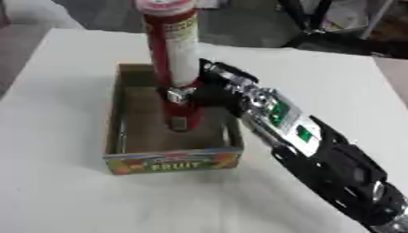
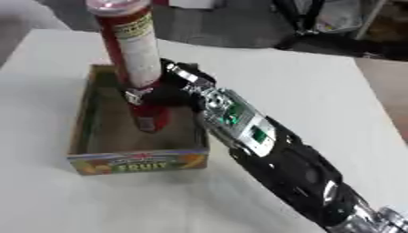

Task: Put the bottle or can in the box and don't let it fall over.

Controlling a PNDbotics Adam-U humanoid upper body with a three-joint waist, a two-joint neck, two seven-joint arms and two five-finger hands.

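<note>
White table (image 1: 63, 200) carries only the cardboard box (image 1: 171, 164), a shallow open tray with "FRUIT" printed on its near wall; dark stand legs and clutter sit on the floor beyond the far edge, well apart from the work. My right arm comes in from the lower right and crosses the box's right wall, which is partly hidden behind it. The can (image 1: 173, 54) is a tall, narrow red tube with a pale label panel and a light lid; it leans over the box, base above the box floor near the middle. My right hand (image 1: 209, 93) has its fingers opening at the can's lower part. Left eye view cuts off the lid; right eye view shows the whole top and more of the forearm.
</note>
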